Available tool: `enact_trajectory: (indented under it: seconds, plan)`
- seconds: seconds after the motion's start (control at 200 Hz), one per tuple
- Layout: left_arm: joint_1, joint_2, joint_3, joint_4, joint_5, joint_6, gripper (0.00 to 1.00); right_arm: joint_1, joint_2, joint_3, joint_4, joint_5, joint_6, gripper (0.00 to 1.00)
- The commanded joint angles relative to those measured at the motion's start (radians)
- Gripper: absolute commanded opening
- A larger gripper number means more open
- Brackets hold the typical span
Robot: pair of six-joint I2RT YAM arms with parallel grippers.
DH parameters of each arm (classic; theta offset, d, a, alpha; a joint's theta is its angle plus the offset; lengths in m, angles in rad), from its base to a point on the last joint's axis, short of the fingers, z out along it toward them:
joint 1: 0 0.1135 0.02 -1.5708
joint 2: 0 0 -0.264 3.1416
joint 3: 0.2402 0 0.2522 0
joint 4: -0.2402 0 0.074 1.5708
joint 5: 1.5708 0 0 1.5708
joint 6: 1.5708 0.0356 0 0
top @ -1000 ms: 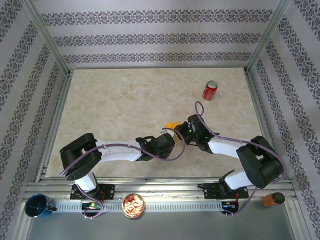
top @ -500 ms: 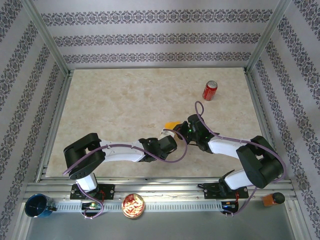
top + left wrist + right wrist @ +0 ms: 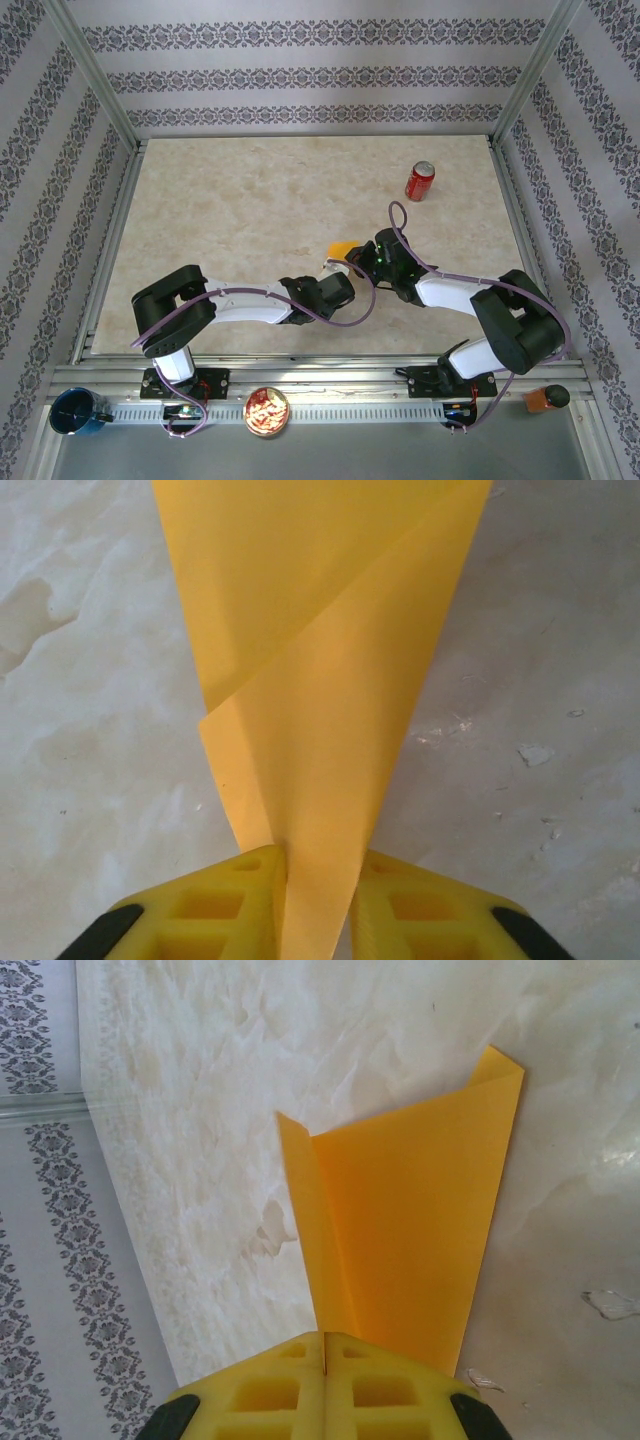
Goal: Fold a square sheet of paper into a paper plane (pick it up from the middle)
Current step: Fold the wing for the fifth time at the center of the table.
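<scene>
From above, the paper (image 3: 344,248) shows mid-tabletop (image 3: 250,200), where both wrists meet. The left wrist view has the left end effector (image 3: 318,865) closing around a tapering, creased fold, and the right wrist view has the right end effector (image 3: 324,1340) pinched shut on the paper's edge. This looks like a mid-fold step, and the next move probably calls for laying the crease flat without tearing.

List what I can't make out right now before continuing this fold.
Folded paper, top view: mostly covered by left arm and right arm, too small for creases.
Left wrist view: its far end runs off the top edge.
Left gripper: paper fills the finger gap; pinched or not, unclear.
</scene>
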Motion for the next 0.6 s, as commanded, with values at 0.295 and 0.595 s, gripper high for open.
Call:
enact_trajectory:
  seconds: [0.295, 0.595]
  plan:
    - [-0.013, 0.008, 0.021, -0.029, -0.029, 0.003, 0.01, 0.009, -0.021, -0.021, -0.011, 0.0, -0.015, 0.12]
    - [0.005, -0.015, -0.013, 0.02, 0.054, -0.046, 0.0, -0.047, -0.22, 0.014, -0.372, 0.055, -0.259, 0.31]
